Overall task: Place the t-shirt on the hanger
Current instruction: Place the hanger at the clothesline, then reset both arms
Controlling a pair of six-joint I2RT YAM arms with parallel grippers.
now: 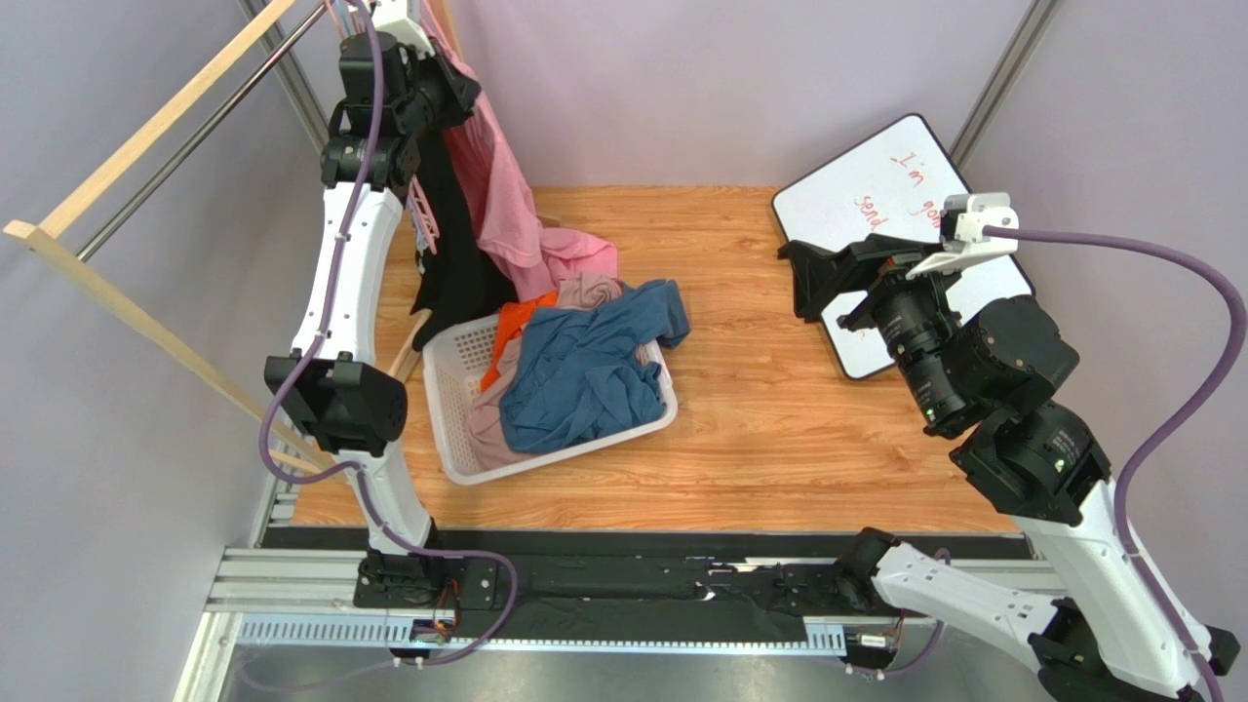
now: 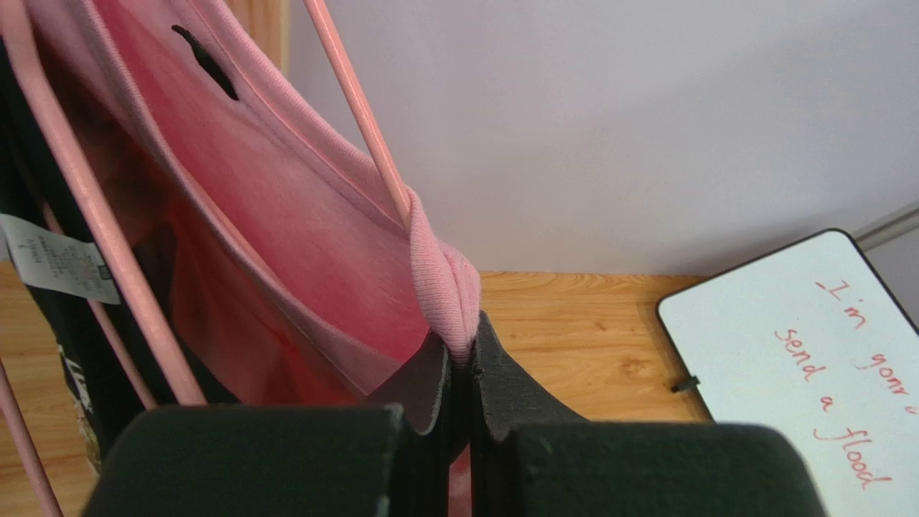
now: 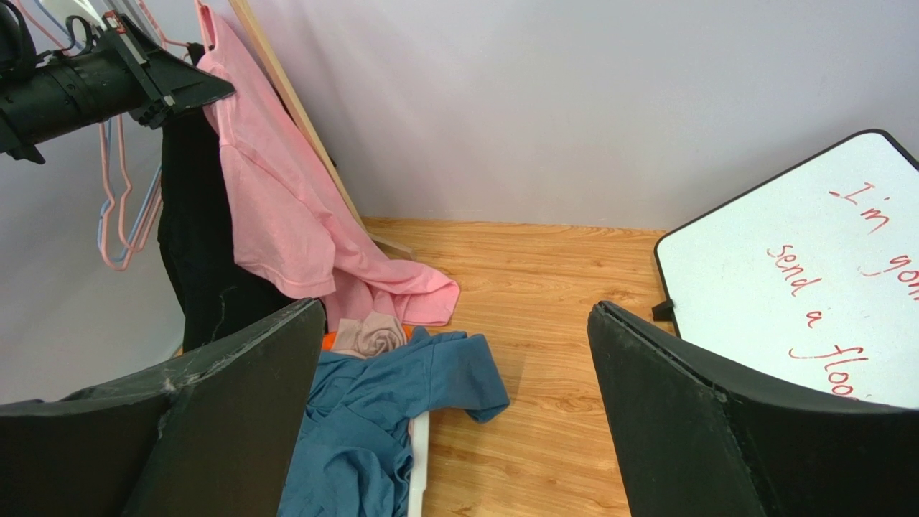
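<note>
Two black pads of the left gripper [image 2: 466, 361] are pinched together on the ribbed round collar of the large light-pink cotton t-shirt [image 2: 291, 226], high up by the rail in the far left corner. Right at that pinch, one arm of the thin pink triangular hanger [image 2: 361, 119] comes down from above and slips behind the collar edge. I cannot tell how far it sits inside the neck. From the grip the shirt hangs long and nearly straight down, its hem trailing toward the white plastic laundry basket [image 1: 457, 439] where a blue t-shirt [image 1: 586, 373] lies heaped, with a long black garment [image 1: 457, 256] hanging just behind. The right gripper [image 3: 453, 415] is spread wide, holding nothing, well apart over the wooden table [image 1: 762, 424] near the white board [image 1: 879, 190]. My guess is the left arm must work the collar along that hanger arm.
</note>
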